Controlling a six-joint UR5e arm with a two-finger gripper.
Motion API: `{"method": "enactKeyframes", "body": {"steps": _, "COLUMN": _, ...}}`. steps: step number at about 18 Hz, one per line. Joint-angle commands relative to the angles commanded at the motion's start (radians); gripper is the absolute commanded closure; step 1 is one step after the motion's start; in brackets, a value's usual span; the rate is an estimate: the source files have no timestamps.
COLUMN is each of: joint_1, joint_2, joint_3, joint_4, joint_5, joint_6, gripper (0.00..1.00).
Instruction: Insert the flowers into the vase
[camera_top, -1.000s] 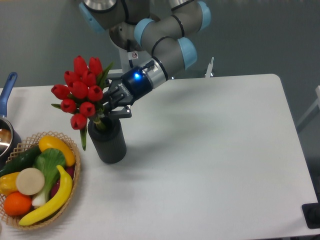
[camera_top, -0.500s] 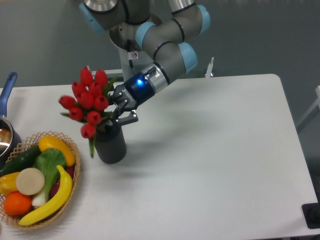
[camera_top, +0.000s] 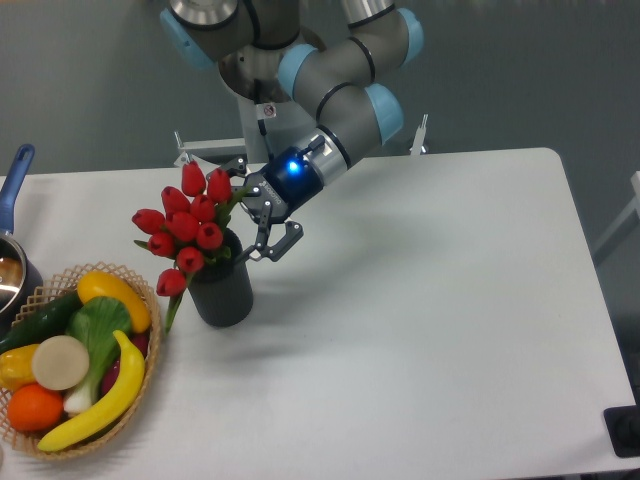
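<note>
We see the gripper (camera_top: 262, 212) now spread open, backing off; flowers (camera_top: 186, 222) released just beside it, stems in the vase (camera_top: 222, 290). Insertion looks done.

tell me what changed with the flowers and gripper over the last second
The gripper let go of the flowers, opened, and moved down and to the right, off the bunch. The flowers sank lower into the vase and now lean left on their own. The vase, the fruit basket and the pot stayed put.
</note>
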Motion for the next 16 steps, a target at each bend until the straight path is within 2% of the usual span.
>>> {"method": "enactKeyframes", "body": {"steps": 7, "joint_1": 0.098, "joint_2": 0.055, "joint_3": -0.032, "joint_4": -0.002, "joint_5": 0.012, "joint_6": 0.002, "gripper": 0.00}}
{"method": "enactKeyframes", "body": {"steps": 11, "joint_1": 0.185, "joint_2": 0.120, "joint_3": -0.040, "joint_4": -0.002, "joint_5": 0.043, "joint_6": 0.000, "gripper": 0.00}}
{"method": "enactKeyframes", "body": {"steps": 14, "joint_1": 0.242, "joint_2": 0.158, "joint_3": -0.023, "joint_4": -0.002, "joint_5": 0.145, "joint_6": 0.000, "gripper": 0.00}}
{"method": "enactKeyframes", "body": {"steps": 16, "joint_1": 0.259, "joint_2": 0.179, "joint_3": 0.012, "joint_4": -0.002, "joint_5": 0.285, "joint_6": 0.002, "gripper": 0.00}}
